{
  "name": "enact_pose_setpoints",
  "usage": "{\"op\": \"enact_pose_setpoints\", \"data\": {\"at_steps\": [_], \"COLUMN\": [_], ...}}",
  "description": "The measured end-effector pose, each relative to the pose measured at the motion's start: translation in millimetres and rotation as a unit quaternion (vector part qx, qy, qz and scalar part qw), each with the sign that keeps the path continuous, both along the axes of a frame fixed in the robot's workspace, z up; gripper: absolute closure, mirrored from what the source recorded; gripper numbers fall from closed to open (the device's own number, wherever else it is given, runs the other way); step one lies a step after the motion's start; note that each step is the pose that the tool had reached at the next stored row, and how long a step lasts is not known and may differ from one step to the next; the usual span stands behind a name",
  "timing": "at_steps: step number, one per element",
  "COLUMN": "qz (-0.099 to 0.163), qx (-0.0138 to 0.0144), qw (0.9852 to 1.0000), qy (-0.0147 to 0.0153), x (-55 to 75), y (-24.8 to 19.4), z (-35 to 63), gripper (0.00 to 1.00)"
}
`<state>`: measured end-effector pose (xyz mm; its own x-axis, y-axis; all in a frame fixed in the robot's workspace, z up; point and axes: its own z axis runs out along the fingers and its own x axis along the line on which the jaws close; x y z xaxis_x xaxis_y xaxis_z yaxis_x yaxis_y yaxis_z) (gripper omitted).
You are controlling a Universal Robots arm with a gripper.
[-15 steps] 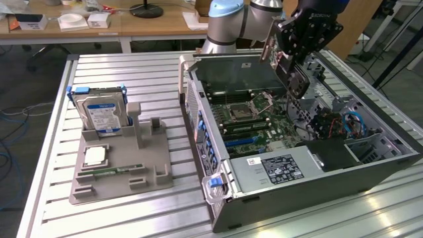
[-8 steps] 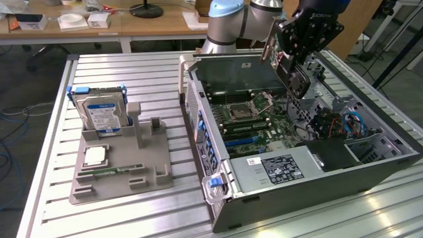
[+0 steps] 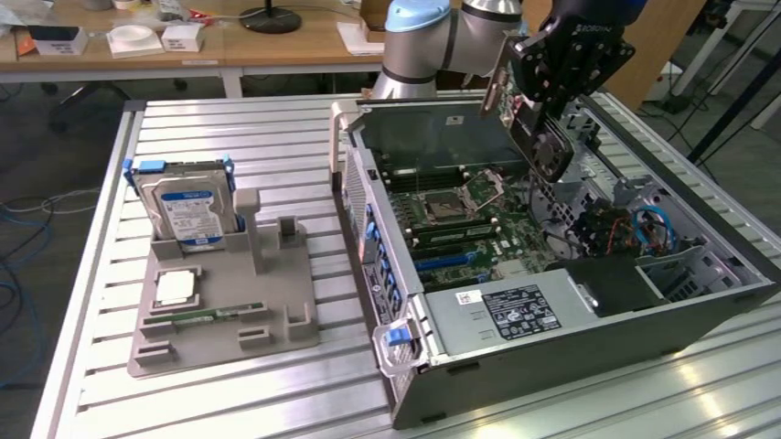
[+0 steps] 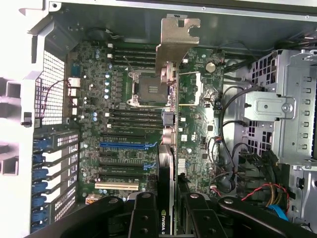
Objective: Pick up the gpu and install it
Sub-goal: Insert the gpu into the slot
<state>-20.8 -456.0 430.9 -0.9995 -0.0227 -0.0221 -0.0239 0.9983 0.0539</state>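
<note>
My gripper (image 3: 546, 108) hangs over the open computer case (image 3: 403, 366), shut on the gpu (image 3: 540, 137). The gpu is a dark card held on edge above the motherboard (image 3: 470, 219), clear of it. In the wrist view the gpu (image 4: 168, 148) appears edge-on, with its grey metal bracket (image 4: 177, 39) at the far end. The black fingers (image 4: 143, 218) of the gripper (image 4: 169, 220) clamp the card from both sides. The card is high over the motherboard (image 4: 124, 99), crosswise to the blue slot (image 4: 124, 146) and the black slots beside it.
On the exterior view's left a grey holder tray (image 3: 232, 338) carries a silver hard drive (image 3: 183, 210), a green memory stick (image 3: 208, 317) and a small chip (image 3: 177, 288). Inside the case are the power supply (image 3: 513, 311), a drive cage (image 4: 282, 109) and loose cables (image 4: 233, 148).
</note>
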Motion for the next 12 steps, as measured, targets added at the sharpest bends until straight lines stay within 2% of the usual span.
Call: {"op": "enact_pose_setpoints", "data": {"at_steps": [5,12], "qz": [0.010,0.010], "qx": [0.0000,0.0000], "qw": [1.0000,0.9999], "qy": [0.0000,0.0000], "x": [-0.1,0.0], "y": [0.1,0.1], "z": [0.0,0.0], "gripper": [0.74,0.74]}}
